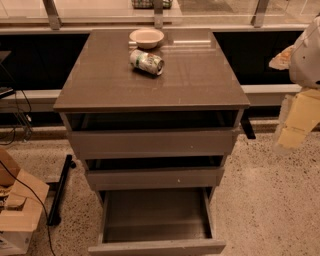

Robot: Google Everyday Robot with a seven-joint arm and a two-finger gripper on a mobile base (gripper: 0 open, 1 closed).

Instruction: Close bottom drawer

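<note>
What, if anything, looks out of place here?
A can lies on its side on the cabinet top beside a bowl. The bottom drawer stands pulled far out. The gripper hangs at right, clear of it.

We're looking at an office or lab test space here, not a home: speckled terrazzo floor [270,200] underfoot, glass panels on metal posts [52,12] along the back, and a lone grey-brown cabinet [150,85] standing free, its bottom drawer [155,215] pulled out. An open cardboard box [20,210] sits on the floor at left. The gripper [297,120] hangs at the right edge, beside the cabinet.
</note>
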